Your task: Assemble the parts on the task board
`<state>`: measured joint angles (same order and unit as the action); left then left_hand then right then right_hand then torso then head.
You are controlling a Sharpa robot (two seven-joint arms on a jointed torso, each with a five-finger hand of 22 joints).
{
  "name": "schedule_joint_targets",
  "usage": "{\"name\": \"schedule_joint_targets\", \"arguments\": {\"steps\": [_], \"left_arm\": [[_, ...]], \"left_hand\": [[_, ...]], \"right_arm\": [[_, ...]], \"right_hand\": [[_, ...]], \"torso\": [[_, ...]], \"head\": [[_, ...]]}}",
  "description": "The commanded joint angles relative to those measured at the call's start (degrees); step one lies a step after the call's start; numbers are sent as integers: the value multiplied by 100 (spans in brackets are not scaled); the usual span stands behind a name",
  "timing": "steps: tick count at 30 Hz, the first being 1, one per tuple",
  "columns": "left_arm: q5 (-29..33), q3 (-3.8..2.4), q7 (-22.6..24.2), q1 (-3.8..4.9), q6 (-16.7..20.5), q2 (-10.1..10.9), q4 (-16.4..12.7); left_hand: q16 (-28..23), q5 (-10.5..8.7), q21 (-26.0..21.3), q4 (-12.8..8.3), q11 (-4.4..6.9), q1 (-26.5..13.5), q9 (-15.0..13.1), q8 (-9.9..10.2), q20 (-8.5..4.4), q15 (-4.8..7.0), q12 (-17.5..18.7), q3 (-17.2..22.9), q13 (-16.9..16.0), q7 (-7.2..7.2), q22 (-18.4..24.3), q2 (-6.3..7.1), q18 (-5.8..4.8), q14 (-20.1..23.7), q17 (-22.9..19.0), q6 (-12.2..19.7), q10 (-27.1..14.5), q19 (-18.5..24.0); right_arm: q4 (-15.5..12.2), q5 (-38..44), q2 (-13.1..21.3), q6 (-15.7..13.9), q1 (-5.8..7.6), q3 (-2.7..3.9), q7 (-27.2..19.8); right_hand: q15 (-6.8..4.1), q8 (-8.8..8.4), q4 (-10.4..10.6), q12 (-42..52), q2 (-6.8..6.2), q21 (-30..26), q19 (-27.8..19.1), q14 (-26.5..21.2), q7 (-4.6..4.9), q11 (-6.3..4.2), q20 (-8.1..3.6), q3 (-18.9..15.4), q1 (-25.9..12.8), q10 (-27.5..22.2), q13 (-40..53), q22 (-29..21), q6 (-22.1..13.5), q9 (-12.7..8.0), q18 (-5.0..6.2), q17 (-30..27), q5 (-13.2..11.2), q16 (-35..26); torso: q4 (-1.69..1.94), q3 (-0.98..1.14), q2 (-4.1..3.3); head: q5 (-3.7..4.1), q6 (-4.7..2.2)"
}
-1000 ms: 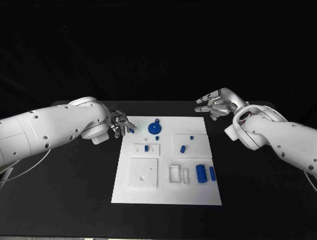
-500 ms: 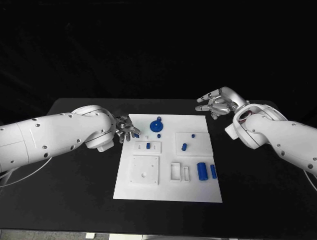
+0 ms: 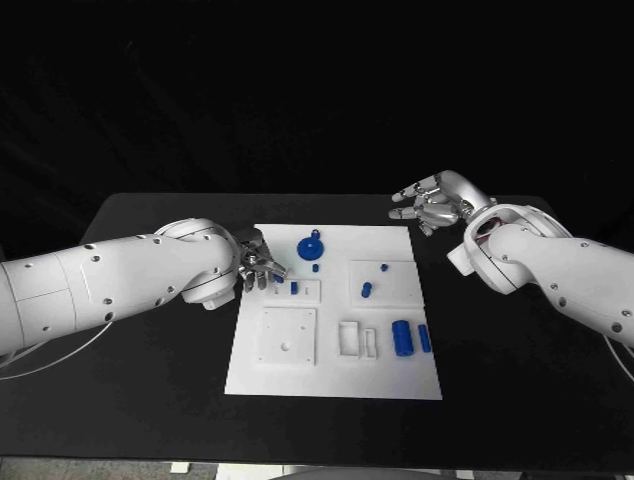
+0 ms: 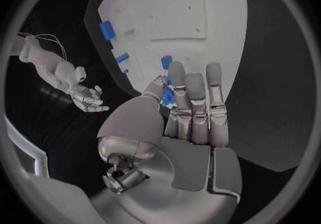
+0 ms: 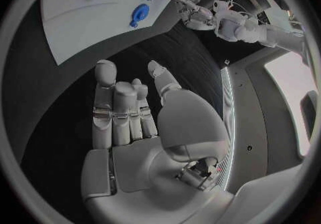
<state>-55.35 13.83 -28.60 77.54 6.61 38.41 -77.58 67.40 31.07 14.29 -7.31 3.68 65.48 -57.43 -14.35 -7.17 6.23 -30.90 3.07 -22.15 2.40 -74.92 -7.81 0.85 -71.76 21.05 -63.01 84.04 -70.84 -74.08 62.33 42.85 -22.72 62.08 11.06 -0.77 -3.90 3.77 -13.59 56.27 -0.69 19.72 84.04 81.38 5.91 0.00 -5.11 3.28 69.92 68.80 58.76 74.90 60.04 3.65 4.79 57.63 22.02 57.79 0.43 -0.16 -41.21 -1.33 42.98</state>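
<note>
Blue parts (image 3: 402,340) are lying scattered on the white task board (image 3: 332,375), one small peg (image 3: 294,288) sitting in the left hand (image 3: 257,270), whose fingers (image 4: 194,101) are extending together, gripping it. Right hand (image 3: 433,205) is hovering spread and empty, well apart over the tabletop (image 3: 144,400). Placing off-centre is likely to be tipping that peg or nudging the board

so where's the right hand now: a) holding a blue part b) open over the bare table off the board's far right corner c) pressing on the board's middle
b: the right hand hangs with fingers apart and empty over the black table, beside the task board.
</note>
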Motion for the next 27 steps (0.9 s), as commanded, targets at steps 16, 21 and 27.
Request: {"name": "schedule_joint_targets", "arguments": {"steps": [16,21,27], "left_arm": [[-293,-5,271,-49,-800,-90,228],[-309,-5,353,-56,-902,-106,277],[-361,-6,414,-70,-969,-124,324]], "left_hand": [[-59,-330,-23,-56,20,245,8,103,46,-35,27,90,-43,-349,-114,-76,-85,56,26,-368,122,43],[-62,-429,-50,136,14,441,26,140,53,-42,21,-16,-52,-343,-115,-58,-85,73,26,-368,98,45],[-66,-468,-55,154,10,461,26,147,55,-45,24,-17,-51,-340,-115,-56,-85,79,22,-361,93,46]], "right_arm": [[-1,-1,-3,50,-11,3,-48],[2,-1,-6,51,-13,3,-49],[4,-1,-8,54,-16,3,-50]], "right_hand": [[-9,-23,-9,-5,0,29,168,30,26,-8,1,33,-51,32,7,208,-3,-8,83,4,32,8],[-9,-23,-9,-5,0,29,168,30,26,-8,1,33,-51,32,7,208,-3,-8,83,4,32,8],[-9,-23,-9,-5,0,29,168,30,26,-8,1,33,-51,32,7,208,-3,-8,83,4,32,8]], "torso": [[8,-3,3],[3,-5,3],[1,-3,3]], "head": [[-19,34],[-24,43],[-25,52]]}}
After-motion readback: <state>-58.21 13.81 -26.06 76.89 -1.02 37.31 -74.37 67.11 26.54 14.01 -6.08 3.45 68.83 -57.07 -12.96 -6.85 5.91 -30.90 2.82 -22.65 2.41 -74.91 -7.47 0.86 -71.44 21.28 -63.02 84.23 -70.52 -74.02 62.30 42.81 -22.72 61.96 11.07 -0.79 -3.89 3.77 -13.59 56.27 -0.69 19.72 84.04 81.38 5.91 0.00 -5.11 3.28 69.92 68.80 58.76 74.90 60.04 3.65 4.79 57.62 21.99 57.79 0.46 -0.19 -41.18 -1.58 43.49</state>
